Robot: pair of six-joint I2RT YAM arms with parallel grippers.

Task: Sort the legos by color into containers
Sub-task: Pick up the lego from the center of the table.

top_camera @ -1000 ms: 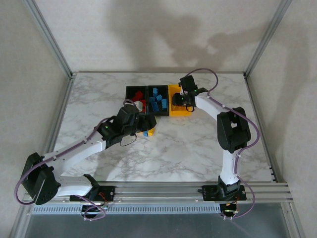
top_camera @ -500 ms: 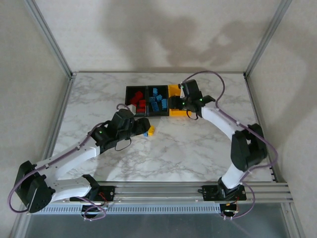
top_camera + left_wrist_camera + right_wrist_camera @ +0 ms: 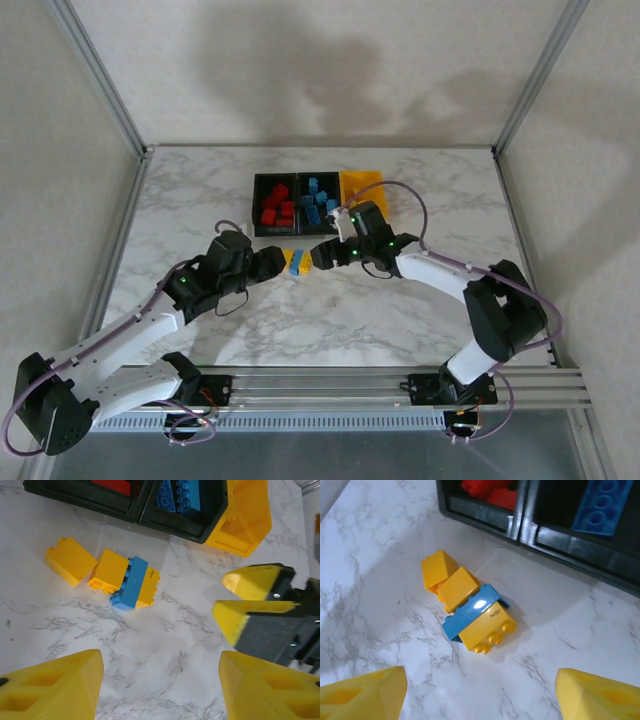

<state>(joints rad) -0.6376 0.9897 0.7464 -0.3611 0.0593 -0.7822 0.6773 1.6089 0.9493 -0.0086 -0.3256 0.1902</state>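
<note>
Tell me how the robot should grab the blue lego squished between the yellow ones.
Probably by its two short ends, coming straight down from above. The blue lego has yellow legos pressed against both long faces, so only its ends and top edge are free. It may be clicked onto them; I cannot tell.

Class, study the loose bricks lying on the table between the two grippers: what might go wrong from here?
The left gripper and right gripper, both open, face the same spot from opposite sides, so they might collide. The blue brick lies pressed against yellow bricks, so one grasp might lift both colours together.
</note>
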